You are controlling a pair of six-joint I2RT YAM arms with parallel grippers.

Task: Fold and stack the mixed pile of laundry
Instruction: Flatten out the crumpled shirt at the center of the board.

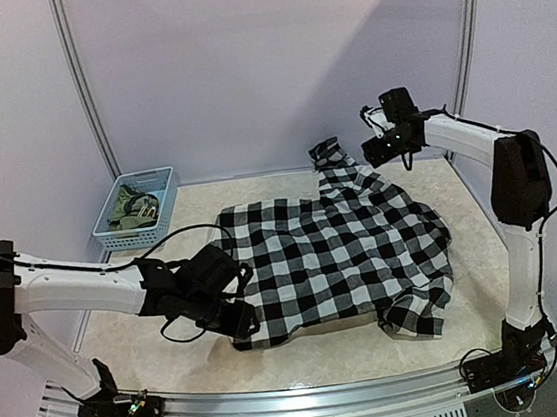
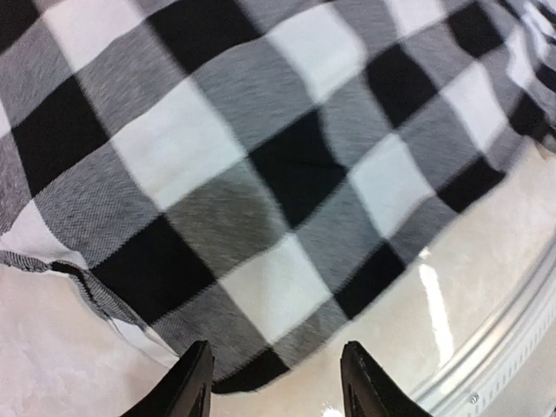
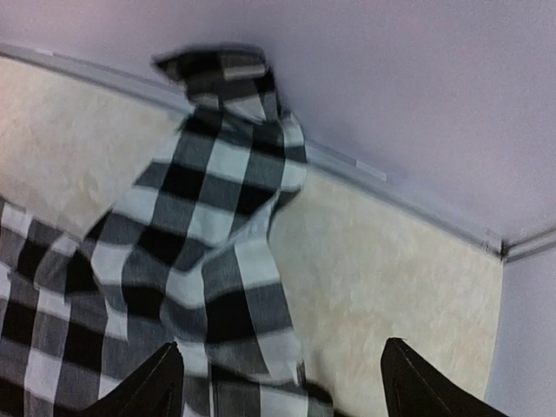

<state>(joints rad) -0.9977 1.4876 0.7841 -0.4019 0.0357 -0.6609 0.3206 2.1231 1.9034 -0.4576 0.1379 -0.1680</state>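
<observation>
— Two garments from above: checked shirt [image 1: 339, 252] flat on the desk [image 1: 305, 356], olive shirt [image 1: 136, 210] bundled in the basket [image 1: 133, 238].
— Left wrist?
— Spread left fingers [image 2: 193, 382], pinching nothing, hem [image 2: 95, 291] just ahead of them. Slide under before closing.
— Right wrist?
— Wide-spread right fingers [image 3: 152, 387], empty too, sleeve [image 3: 217, 200] just beyond. Pinch near the cuff [image 3: 217, 68], fold inward, smooth flat.

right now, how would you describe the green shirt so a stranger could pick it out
Start at the cream table and go to its far left corner, where a light blue lattice basket sits. The olive-green shirt lies crumpled inside it, unlike the black-and-white checked shirt spread out across the table.
</observation>
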